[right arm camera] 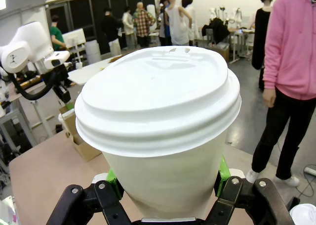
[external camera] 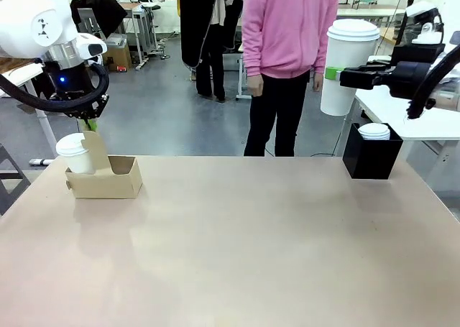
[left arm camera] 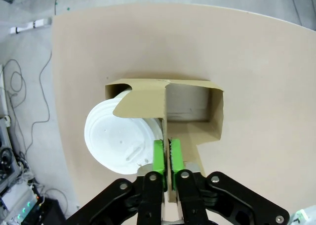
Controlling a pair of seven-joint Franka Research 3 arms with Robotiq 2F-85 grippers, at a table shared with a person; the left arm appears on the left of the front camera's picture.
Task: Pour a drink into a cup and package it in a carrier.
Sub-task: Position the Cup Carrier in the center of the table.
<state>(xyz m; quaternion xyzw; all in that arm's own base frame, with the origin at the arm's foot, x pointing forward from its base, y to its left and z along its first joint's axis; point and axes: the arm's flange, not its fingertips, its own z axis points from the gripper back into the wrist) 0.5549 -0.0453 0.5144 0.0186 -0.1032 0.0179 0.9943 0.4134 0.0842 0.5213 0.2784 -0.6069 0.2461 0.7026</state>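
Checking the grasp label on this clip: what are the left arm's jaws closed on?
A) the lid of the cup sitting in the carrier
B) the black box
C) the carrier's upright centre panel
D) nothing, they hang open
C: in the left wrist view the left gripper has its jaws shut on the thin cardboard panel of the carrier, beside the small lidded cup.

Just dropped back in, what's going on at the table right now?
The left end effector is shut on the upright handle panel of the carrier, at the left side of the table. One slot holds a lidded cup; the other is empty. The right end effector grips a second lidded cup, held up at the right near a black box. A person stands across the table.
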